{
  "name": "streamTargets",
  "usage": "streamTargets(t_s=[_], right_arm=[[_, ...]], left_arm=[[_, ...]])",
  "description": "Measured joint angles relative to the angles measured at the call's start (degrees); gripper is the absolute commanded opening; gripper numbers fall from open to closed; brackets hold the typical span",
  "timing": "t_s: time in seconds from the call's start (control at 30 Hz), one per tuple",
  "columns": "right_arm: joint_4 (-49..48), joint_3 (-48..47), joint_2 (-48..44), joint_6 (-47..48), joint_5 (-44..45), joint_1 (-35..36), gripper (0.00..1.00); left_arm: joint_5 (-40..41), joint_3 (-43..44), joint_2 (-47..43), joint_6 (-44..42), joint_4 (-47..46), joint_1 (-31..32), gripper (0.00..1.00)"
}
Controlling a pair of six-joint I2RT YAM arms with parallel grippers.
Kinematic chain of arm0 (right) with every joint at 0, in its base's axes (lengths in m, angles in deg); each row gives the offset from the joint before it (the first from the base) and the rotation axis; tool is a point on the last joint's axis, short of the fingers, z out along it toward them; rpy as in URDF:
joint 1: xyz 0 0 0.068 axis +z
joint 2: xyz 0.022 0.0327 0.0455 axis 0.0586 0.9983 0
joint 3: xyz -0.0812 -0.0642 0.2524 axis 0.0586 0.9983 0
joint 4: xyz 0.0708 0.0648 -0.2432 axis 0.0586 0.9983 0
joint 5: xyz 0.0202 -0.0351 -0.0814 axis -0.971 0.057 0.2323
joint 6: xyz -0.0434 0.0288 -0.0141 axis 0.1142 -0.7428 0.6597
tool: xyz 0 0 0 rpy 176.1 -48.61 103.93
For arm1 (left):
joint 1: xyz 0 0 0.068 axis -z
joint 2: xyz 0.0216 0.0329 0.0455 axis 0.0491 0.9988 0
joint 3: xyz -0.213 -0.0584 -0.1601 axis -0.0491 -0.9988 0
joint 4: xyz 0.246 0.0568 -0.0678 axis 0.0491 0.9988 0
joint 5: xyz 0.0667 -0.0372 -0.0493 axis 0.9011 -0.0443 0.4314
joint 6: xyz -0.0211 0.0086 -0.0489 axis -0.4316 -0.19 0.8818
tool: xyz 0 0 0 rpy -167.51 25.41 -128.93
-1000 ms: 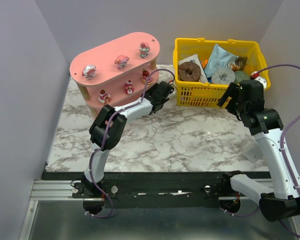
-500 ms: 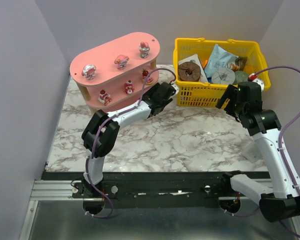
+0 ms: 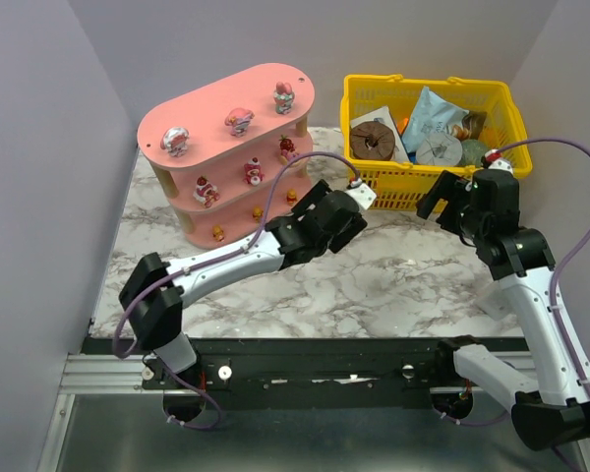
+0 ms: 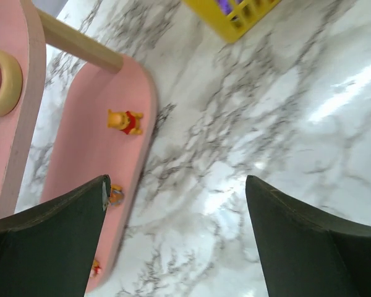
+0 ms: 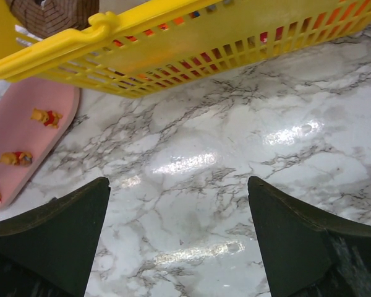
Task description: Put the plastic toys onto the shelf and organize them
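shelf: pink three-tier shelf [image 3: 208,116] far left on the desk [image 3: 374,285], upright, hasn't shifted
toys high: three pink/red/white toys [image 3: 240,120] spaced along the top board, three more on the middle board, same spots as a second ago
toys low: three orange-brown ones in a row on the bottom board, clear of my fingers [image 4: 49,241]; my arm covered that end a second ago, now it's exposed
left gripper: left gripper [image 4: 176,185] spread wide, nothing in it; a second ago it was half closed right at the shelf's right end, now backed off over bare desk just right of the bottom board
read: looks like I just let a toy go on a lower tier and retreated, can't say which one
basket: yellow basket [image 3: 428,84] right of the shelf, packets [image 3: 438,113] and a brown ring [image 3: 372,141] inside, not moved; can't tell if a small toy sits in there
right gripper: right gripper [image 5: 178,180] spread wide and empty, above the desk just in front of the basket wall; widened a bit more and drifted slightly left in the last second
status: nine toys on the shelf, three per tier, none loose on the desk that I can see; task looks done or nearly so
next: if one's left it's probably in the basket, right side is closest; otherwise retract both
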Motion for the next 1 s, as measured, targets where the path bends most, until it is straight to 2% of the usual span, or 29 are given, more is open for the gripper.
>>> streamTargets(t_s=[0.17,0.5,0.77,1.0], right_arm=[[-2.4,0.0,-0.3,1.1,-4.9,0.0,1.0],[-5.9,0.0,-0.6,2.3,-9.0,0.0,1.0],[-8.6,0.0,-0.9,3.1,-14.2,0.0,1.0],[-10.8,0.0,-2.1,4.0,-17.4,0.0,1.0]], left_arm=[[-0.5,0.0,-8.8,11.6,4.4,4.8,0.99],[3.4,-2.2,-21.8,32.6,14.2,6.4,0.99],[8.2,-8.8,-32.7,41.3,17.2,6.6,0.99],[12.7,-10.9,-36.9,44.7,19.0,6.6,0.99]])
